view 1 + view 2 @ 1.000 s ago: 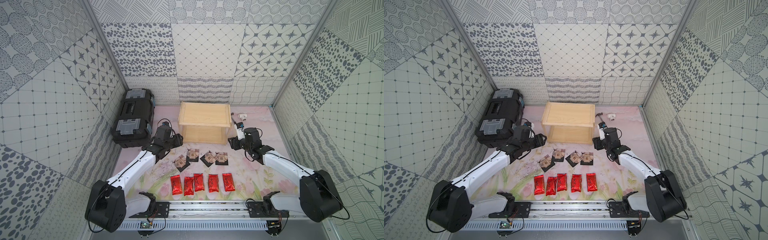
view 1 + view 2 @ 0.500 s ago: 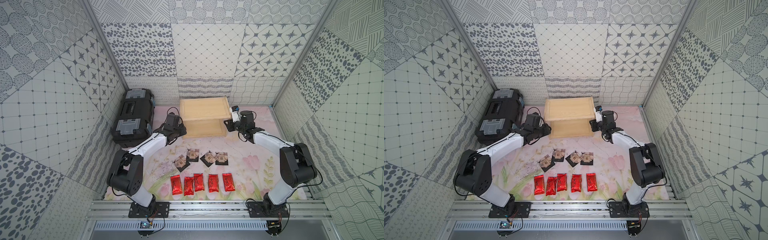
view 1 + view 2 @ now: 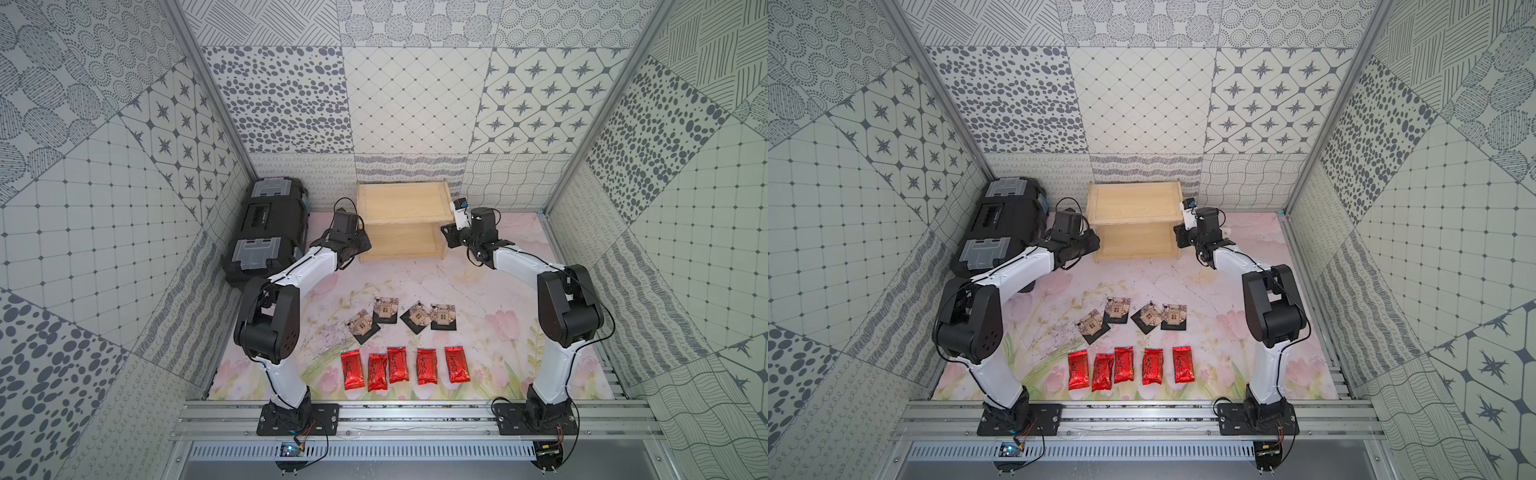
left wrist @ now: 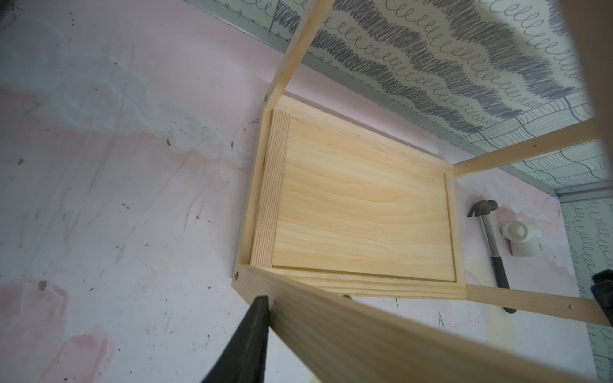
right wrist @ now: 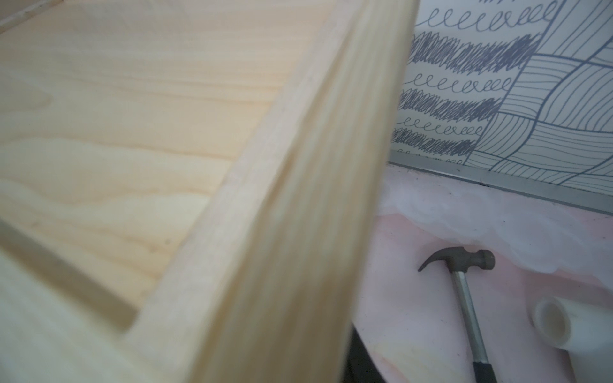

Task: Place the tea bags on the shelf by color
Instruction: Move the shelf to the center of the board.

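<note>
Grey hammer (image 4: 492, 242), wrist views only

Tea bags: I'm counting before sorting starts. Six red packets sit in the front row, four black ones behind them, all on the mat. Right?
No: both top views show five red packets, not six. The four black packets do sit behind them, all on the mat.

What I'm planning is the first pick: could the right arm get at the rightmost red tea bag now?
Probably, once freed: the rightmost red tea bag lies flat in the open, but the right claw seems clamped on the shelf post.
</note>
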### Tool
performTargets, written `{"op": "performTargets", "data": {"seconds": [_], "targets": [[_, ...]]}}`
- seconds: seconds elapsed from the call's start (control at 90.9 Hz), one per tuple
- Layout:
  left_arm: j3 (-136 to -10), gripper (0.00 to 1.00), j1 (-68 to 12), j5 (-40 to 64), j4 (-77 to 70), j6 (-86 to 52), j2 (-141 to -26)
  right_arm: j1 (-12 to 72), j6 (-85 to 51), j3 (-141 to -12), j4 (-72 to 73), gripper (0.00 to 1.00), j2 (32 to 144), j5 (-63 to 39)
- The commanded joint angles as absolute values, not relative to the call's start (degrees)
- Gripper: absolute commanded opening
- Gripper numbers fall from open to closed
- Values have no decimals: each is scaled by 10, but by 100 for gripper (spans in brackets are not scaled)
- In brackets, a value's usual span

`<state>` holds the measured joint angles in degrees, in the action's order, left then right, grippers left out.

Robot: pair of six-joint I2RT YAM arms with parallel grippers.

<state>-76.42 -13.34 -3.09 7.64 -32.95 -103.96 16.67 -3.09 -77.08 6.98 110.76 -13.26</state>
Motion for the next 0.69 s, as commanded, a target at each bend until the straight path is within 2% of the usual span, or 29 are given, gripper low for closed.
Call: {"op": "performTargets", "data": {"seconds": [0.0, 0.099, 0.286, 0.462, 0.682], "targets": [[-775, 44, -120, -47, 69, -336, -1047, 167, -95, -781, 75, 24, 1125, -190], [-775, 56, -121, -39, 79, -335, -1039, 164, -93, -776, 62, 34, 1116, -176], [-742, 64, -121, -27, 86, -334, -993, 154, -94, -758, 24, 52, 1076, -168], [-695, 66, -131, -2, 91, -346, -943, 154, -104, -717, 9, 58, 1015, -182], [-604, 65, -156, 24, 107, -354, -870, 181, -140, -629, -7, 59, 923, -180]]}}
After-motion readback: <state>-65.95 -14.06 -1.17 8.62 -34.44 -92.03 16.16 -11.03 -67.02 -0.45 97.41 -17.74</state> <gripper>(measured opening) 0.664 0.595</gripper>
